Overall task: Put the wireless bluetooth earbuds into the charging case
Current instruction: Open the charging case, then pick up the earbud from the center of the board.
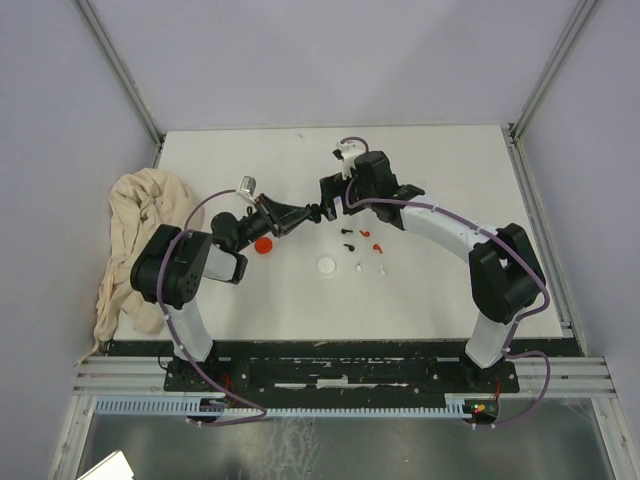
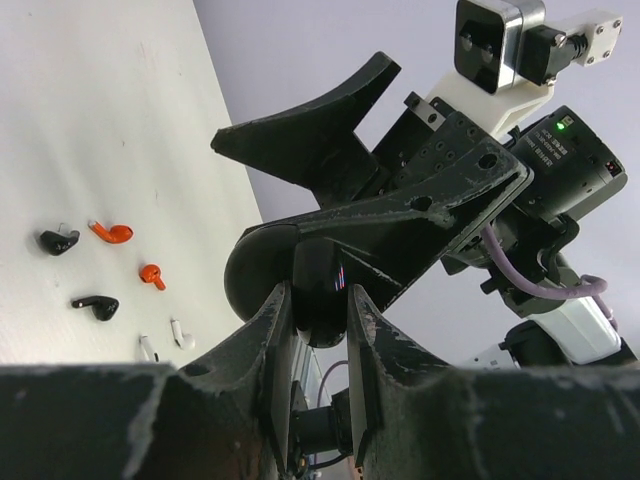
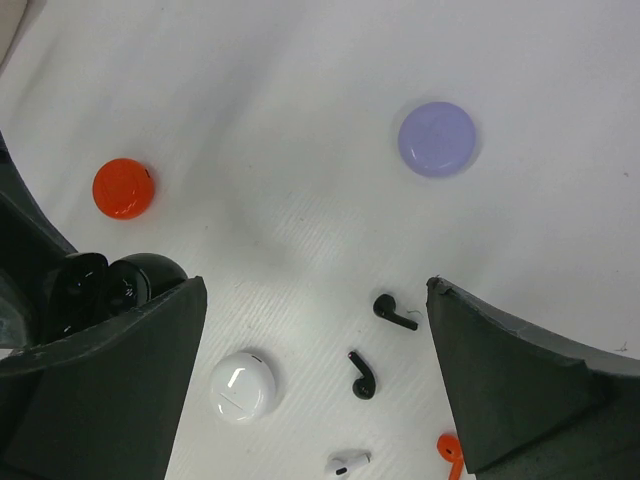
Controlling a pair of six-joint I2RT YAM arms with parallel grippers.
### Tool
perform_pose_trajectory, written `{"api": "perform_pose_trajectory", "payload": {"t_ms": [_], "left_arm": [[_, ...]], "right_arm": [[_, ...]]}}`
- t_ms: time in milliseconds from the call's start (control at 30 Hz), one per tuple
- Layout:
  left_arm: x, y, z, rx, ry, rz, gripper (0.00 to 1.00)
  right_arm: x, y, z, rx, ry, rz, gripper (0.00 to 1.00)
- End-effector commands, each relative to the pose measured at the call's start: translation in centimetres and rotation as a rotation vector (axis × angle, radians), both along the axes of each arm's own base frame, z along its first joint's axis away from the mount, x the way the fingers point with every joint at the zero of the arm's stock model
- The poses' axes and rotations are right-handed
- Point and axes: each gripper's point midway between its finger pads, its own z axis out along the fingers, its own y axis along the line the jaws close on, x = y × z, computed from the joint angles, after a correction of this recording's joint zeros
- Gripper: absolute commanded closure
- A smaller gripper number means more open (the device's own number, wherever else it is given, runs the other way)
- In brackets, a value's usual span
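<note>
- The right gripper (image 3: pixel 315 290) hangs over the table (image 1: pixel 450 290), fingers wide apart, holding nothing, tilted well off straight down, pointing left toward the black case.
- The left gripper (image 2: pixel 317 300) is clamped on the black case (image 3: pixel 122 285) and holds it up off the table, just beside one right finger. We can't tell for sure if the lid is up.
- On the table, everything small sits mid-surface, well apart from every edge. There is open room all round, and the cloth (image 1: pixel 140 230) is far off on the left.
- The red case (image 3: pixel 122 188), lilac case (image 3: pixel 437 139) and white case (image 3: pixel 242 386) lie flat. The white one is near the black pair.
- The black earbuds (image 3: pixel 362 375) lie on the table between the open right fingers, so we judge the right arm nearer. The lower stem runs roughly crosswise to the closing line, the upper more along it.
- A red earbud (image 3: pixel 450 450) and a white earbud (image 3: pixel 345 463) lie near that view's bottom edge.
</note>
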Motion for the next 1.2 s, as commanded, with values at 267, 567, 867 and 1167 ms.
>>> {"api": "perform_pose_trajectory", "payload": {"t_ms": [267, 567, 867, 1167], "left_arm": [[-0.2, -1.5, 2.4, -0.079, -0.049, -0.036, 0.97], [0.1, -0.3, 1.8, -0.075, -0.021, -0.019, 0.97], [-0.5, 0.9, 0.9, -0.077, 0.003, -0.033, 0.97], [-1.0, 1.5, 1.1, -0.084, 0.002, -0.050, 0.97]], "right_arm": [[0.7, 0.6, 2.3, 0.050, -0.039, -0.031, 0.01], [0.4, -7.0, 1.8, -0.065, -0.032, -0.210, 0.00], [-1.3, -7.5, -2.9, -0.184, 0.091, -0.149, 0.18], [0.0, -5.8, -5.3, -0.405, 0.078, 0.006, 0.29]]}}
